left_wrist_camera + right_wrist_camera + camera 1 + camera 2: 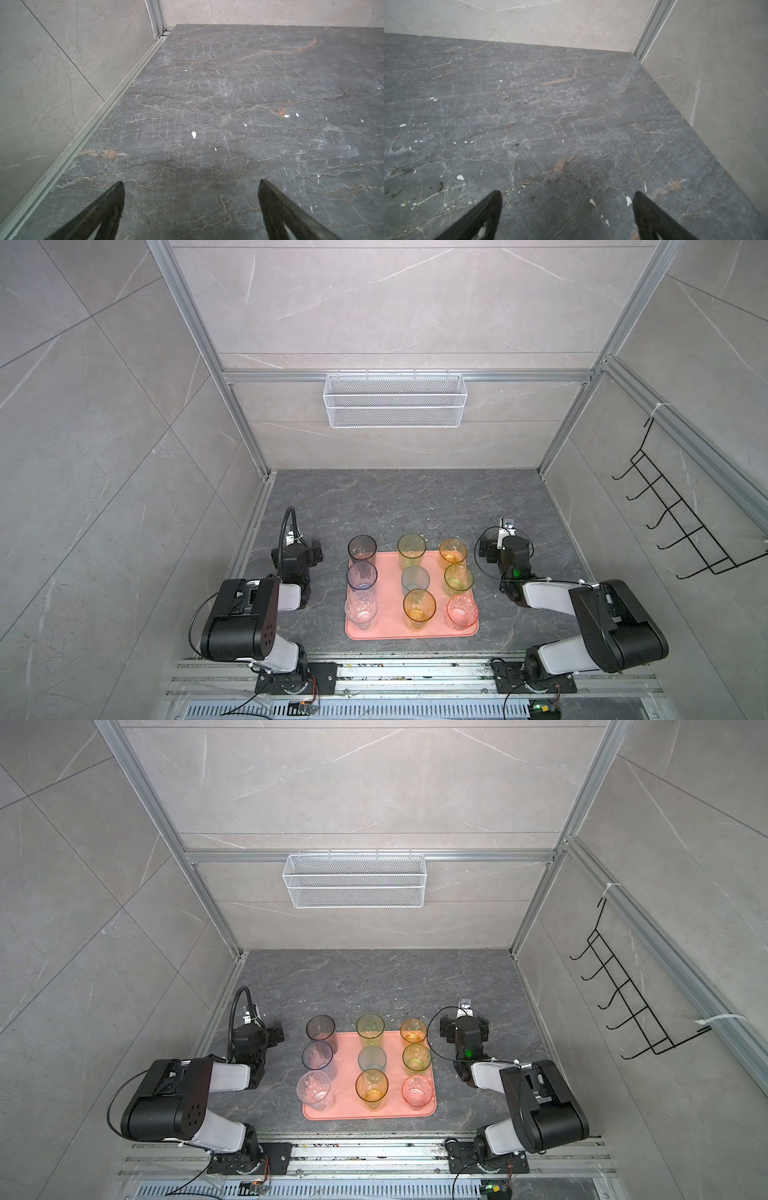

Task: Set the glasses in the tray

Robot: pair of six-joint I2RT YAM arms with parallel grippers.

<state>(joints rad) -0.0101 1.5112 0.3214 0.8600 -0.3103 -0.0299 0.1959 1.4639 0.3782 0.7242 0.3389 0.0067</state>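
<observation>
The salmon-pink tray [390, 626] [345, 1108] lies at the middle front of the dark stone table. Several glasses stand upright on it in three rows: smoky grey [362, 547], blue [362, 576] and clear [361, 608] at the left, yellow-green [411, 549], teal [415, 578] and amber [419, 605] in the middle, orange [453, 551], green [458, 577] and pink [462, 611] at the right. My left gripper [190, 182] is open and empty over bare table left of the tray. My right gripper [566, 193] is open and empty right of the tray.
A white wire mesh basket [395, 400] hangs on the back wall. A black wire hook rack [681, 510] hangs on the right wall. Aluminium rails run along the table's left edge [87, 133] and front. Small white chips [193, 134] dot the table.
</observation>
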